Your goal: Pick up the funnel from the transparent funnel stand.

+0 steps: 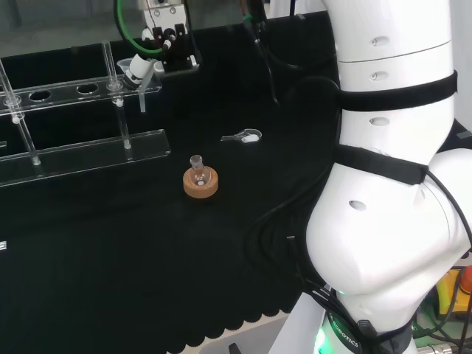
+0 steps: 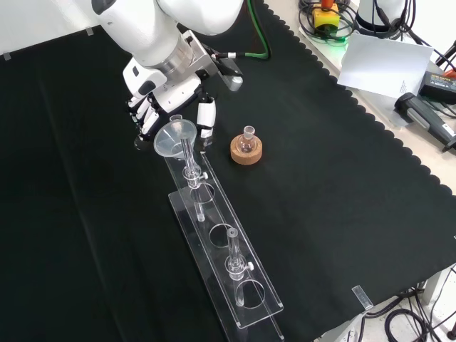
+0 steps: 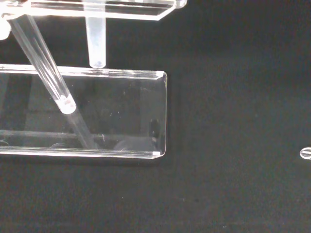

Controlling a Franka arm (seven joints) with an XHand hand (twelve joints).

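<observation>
Going by the front view, near to far: clear funnel stand (image 2: 226, 262) on the black cloth (image 2: 342, 214), one post (image 2: 233, 258) close by. Funnel (image 2: 174, 138) sits in the stand's far hole, stem down. Cork ring (image 2: 246, 149) with small flask (image 2: 247, 140) to its right. Hand (image 2: 153, 107) right behind the funnel, fingers curled near its rim; actual contact, cannot tell.

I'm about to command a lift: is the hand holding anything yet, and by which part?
The hand is at the clear plastic funnel's cone in the transparent funnel stand; whether its fingers have closed cannot be told.
</observation>
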